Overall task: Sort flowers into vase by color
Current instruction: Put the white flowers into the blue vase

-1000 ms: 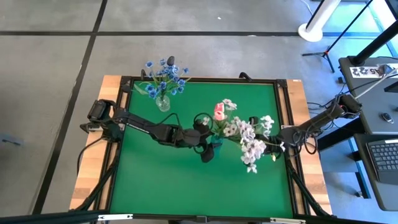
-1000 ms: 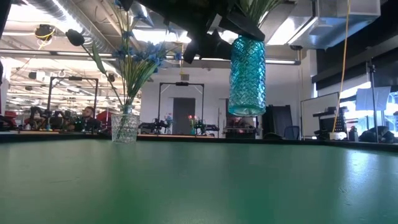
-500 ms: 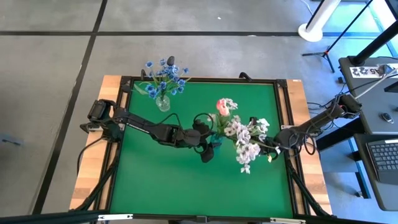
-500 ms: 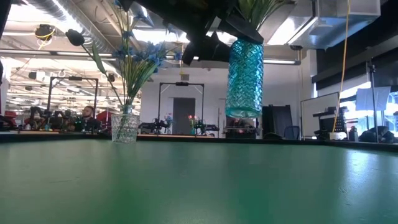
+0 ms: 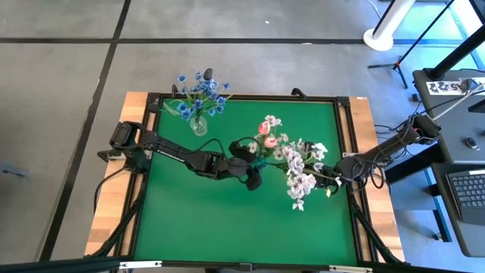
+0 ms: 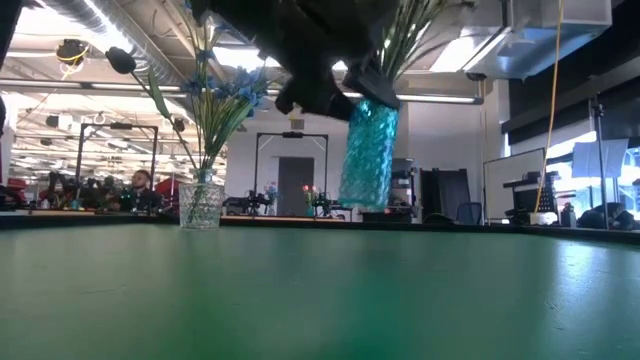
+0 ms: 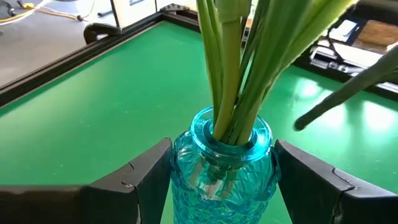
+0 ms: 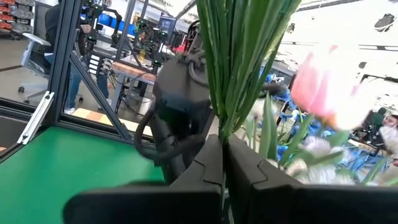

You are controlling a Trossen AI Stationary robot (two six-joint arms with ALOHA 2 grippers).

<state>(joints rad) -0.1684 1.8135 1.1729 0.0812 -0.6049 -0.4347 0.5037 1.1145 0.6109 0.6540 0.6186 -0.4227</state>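
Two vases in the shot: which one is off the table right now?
The teal textured vase, tilted in the air and clamped by the left gripper, holding white and pink flowers. The clear glass vase with blue flowers stands on the green table.

High view: overhead, facing straight down; takes in the whole green felt table top, both arms and the floor around.
Low view: at table-top height, facing level across the green surface into the workshop beyond; the textured turquoise glass vase hangs tilted above the surface.
Left wrist view: on the left arm, very near; looks past the left gripper, its fingers on either side of the turquoise vase.
Right wrist view: on the right arm, very near; looks past the right gripper, fingers pressed together on green stems, toward the left arm.
Shared, high and low: clear glass vase of blue flowers, well apart from the left gripper.
Shared, all four: the green stems rising between the two grippers.
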